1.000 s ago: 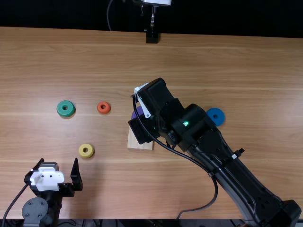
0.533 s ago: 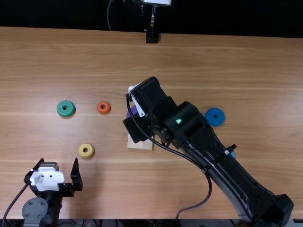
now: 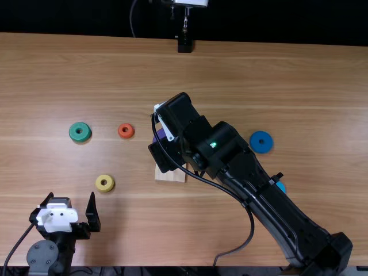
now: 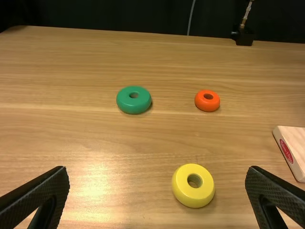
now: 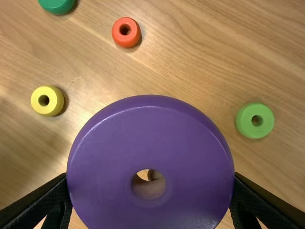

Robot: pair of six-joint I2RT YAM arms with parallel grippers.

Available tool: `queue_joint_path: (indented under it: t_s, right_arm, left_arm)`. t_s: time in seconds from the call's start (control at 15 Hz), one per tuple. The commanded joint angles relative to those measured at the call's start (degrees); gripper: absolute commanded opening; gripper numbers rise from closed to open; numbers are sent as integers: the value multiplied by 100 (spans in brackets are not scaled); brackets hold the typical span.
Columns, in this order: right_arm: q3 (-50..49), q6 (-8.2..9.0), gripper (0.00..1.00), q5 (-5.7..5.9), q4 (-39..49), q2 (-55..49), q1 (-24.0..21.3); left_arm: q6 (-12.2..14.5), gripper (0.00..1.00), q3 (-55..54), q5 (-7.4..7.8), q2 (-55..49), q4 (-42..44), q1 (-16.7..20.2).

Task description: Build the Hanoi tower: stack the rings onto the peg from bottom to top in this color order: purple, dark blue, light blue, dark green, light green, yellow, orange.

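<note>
At near left, the left gripper [image 3: 71, 195] stands with its jaws apart. Beyond it lie the dark green ring [image 3: 80, 131], yellow ring [image 3: 104, 183] and orange ring [image 3: 126, 130]. The right gripper [image 5: 150, 177], clamped on the purple ring [image 5: 150, 124], has eased left over the wooden base [image 3: 170, 175], probably lining up the tower's first ring; whether its hole meets the peg, I can't tell. Farther right, beyond the arm, sits the dark blue ring [image 3: 261, 142]; that shift has bared the light blue ring's edge [image 3: 281, 186], a later pick.
</note>
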Motion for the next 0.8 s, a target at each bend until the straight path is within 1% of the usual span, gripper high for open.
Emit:
queue_joint_path:
  t_s: [0.0, 0.4, 0.53, 0.73]
  right_arm:
    - [111, 40, 0, 37, 15, 65, 14]
    - [-56, 18, 0, 47, 15, 65, 5]
    - [-170, -24, 0, 58, 15, 65, 5]
    - [-311, -24, 0, 68, 15, 56, -4]
  left_arm:
    - [32, 100, -607, -9, -67, -471, 29]
    - [32, 100, -607, -9, -67, -471, 29]
    - [32, 100, -607, -9, -67, -471, 20]
    - [32, 100, -607, -9, -67, -471, 29]
